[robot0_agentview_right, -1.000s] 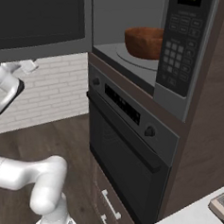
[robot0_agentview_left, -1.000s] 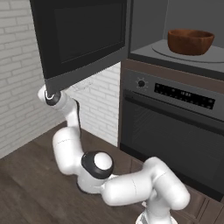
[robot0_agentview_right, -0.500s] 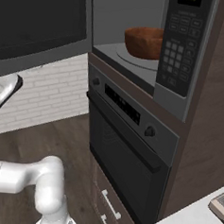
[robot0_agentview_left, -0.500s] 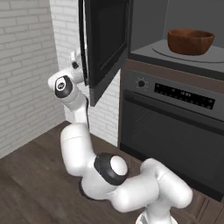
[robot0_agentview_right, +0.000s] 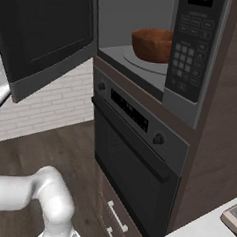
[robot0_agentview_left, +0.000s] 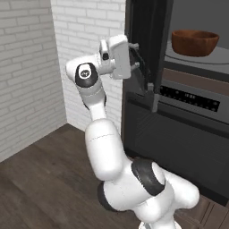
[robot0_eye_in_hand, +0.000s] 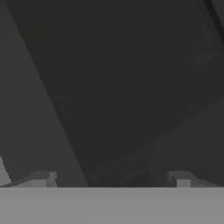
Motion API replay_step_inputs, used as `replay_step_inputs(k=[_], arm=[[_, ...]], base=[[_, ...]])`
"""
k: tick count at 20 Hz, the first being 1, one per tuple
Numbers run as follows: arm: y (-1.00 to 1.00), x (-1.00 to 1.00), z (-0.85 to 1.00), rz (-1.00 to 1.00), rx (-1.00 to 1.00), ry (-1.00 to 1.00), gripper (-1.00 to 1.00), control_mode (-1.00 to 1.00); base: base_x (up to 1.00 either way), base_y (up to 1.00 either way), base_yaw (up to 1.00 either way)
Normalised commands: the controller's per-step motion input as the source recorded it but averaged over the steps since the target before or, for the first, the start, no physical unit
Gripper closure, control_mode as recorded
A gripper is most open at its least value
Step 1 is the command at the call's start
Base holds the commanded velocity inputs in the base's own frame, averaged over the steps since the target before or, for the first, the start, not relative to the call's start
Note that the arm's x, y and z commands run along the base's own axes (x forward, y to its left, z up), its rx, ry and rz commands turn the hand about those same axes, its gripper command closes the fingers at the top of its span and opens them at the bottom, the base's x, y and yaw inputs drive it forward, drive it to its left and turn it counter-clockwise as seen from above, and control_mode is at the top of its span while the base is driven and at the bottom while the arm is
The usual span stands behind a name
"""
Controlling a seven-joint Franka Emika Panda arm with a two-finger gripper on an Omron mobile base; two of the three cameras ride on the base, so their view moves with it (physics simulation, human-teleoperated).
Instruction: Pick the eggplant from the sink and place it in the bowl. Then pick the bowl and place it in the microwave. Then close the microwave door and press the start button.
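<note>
Microwave door (robot0_agentview_right: 46, 30): a big black panel with a dark window and a grey edge. It stands partly open in the upper left of the right base view. In the left base view (robot0_agentview_left: 150, 44) it shows almost edge-on at the top middle of the frame.
Microwave (robot0_agentview_right: 193, 50): open at the top right of the right base view, with a keypad panel on its right side and a grey inside.
Bowl (robot0_agentview_right: 152, 44): round and reddish-brown. It sits inside the microwave on the round plate (robot0_agentview_right: 132, 55). In the left base view it is at the upper right (robot0_agentview_left: 195, 42).
End effector (robot0_agentview_left: 139, 67): at the end of the white arm, in the upper middle of the left base view. It is right up against the outer face of the microwave door. In the hand view its two tips sit well apart at the bottom corners, with the dark door very close in front, so it looks spread with nothing between.
Oven (robot0_agentview_right: 133, 156): dark, just under the microwave, with a knob and a display strip.
Wall (robot0_agentview_left: 31, 67): white brick, on the left side of the left base view.
Floor (robot0_agentview_left: 40, 192): dark wood, at the lower left of the left base view.
</note>
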Motion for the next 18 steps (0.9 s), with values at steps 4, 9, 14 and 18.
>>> replay_step_inputs(k=[4, 9, 14, 18], arm=[[-0.88, -0.29, 0.17, 0.17, 0.19, 0.01, -1.00, -1.00], [-0.84, 0.00, 0.02, 0.17, 0.16, 0.04, -1.00, -1.00], [-0.74, 0.65, -0.22, 0.17, 0.06, 0.12, -1.00, -1.00], [-0.77, 0.53, -0.03, 0.17, 0.07, 0.09, -1.00, -1.00]], base=[[0.00, 0.00, 0.00], [0.00, 0.00, 0.00], [0.00, 0.00, 0.00], [0.00, 0.00, 0.00]])
